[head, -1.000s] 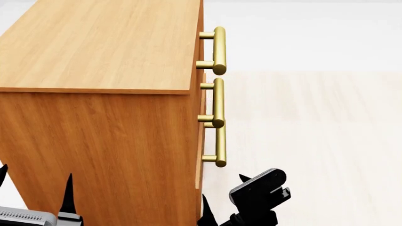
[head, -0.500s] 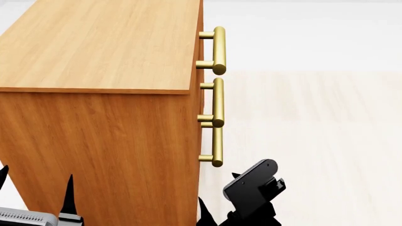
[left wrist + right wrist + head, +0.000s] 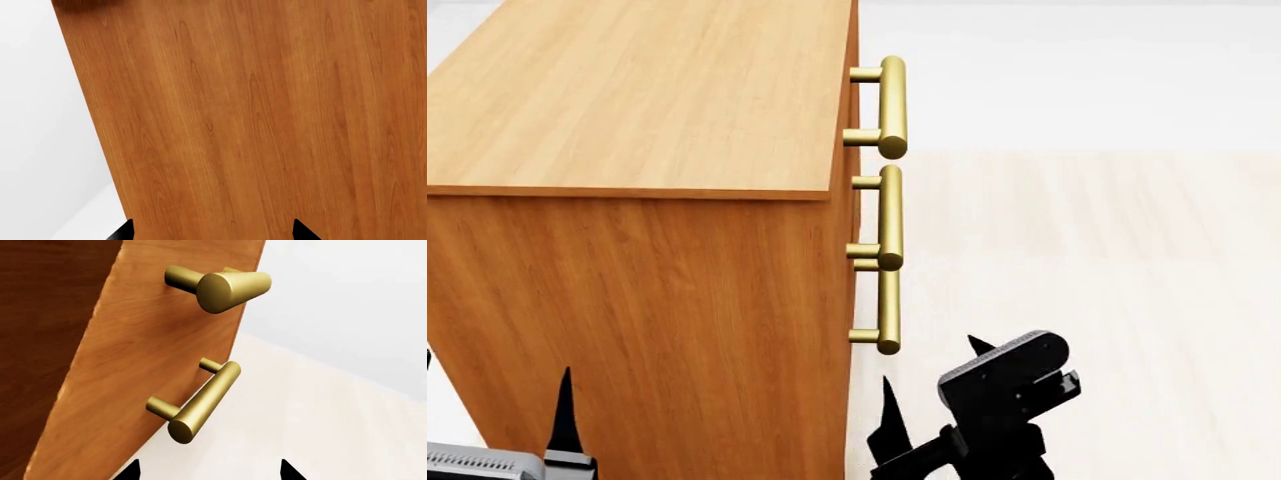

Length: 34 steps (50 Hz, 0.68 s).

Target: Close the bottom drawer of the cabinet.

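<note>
The orange-brown cabinet [image 3: 641,290] fills the left of the head view, its drawer fronts facing right and seen edge-on. The bottom drawer sits flush in the cabinet; I see only its brass bar handle [image 3: 888,305], below the two upper handles. My right gripper [image 3: 932,372] is open and empty, beside the cabinet's front and just short of that handle, not touching it. In the right wrist view [image 3: 210,472] two brass handles on the front panel [image 3: 127,390] lie ahead. My left gripper [image 3: 494,395] is open, facing the cabinet's side panel [image 3: 253,110].
A pale cream floor [image 3: 1094,280] lies to the right of the cabinet and turns white further off [image 3: 1068,70]. A white floor strip [image 3: 40,125] runs along the cabinet's side in the left wrist view.
The bottom drawer's handle has moved in toward the cabinet and now lines up under the upper handles. My right gripper pressed toward the drawer, then drew back to the right. The left gripper barely moved.
</note>
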Motion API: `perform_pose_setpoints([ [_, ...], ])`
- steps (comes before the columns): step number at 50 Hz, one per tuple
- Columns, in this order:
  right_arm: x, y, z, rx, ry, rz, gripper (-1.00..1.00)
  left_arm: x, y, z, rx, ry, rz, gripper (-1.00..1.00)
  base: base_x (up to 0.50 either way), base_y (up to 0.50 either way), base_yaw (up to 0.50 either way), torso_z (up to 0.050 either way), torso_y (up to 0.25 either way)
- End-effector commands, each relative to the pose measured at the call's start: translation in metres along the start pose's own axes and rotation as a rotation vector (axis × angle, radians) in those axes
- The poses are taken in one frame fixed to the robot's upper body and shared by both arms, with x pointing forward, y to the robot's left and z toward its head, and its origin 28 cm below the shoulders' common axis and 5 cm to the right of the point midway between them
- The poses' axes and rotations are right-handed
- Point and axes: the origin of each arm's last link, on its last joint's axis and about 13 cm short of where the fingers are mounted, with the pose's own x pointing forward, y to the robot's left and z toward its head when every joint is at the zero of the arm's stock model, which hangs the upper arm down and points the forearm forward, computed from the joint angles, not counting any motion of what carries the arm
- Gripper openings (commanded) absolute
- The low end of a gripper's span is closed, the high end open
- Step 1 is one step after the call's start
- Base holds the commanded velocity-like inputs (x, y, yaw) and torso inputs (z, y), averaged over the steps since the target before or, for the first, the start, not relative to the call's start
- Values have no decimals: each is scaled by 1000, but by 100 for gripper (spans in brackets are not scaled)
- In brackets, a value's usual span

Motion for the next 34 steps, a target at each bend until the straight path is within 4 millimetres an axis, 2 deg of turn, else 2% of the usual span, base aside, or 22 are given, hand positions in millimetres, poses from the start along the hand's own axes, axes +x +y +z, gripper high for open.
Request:
perform_pose_setpoints([
  [1,-27,2,22,27,-118,-134,100,0,4,5,46,-57,51,100,0,0,0,0,0],
  [7,-57,10,55,4,-241,-173,100,-1,8,25,59,-140,100,100,0,0,0,0,0],
  [14,-78,14,77,-7,-312,-205,100,-4,11,46,74,-201,116,100,0,0,0,0,0],
  [22,-97,20,96,-11,-385,-210,100,-7,12,59,80,-237,124,100,0,0,0,0,0],
  [34,-118,31,119,-12,-480,-199,100,-21,15,82,88,-316,132,100,0,0,0,0,0],
])
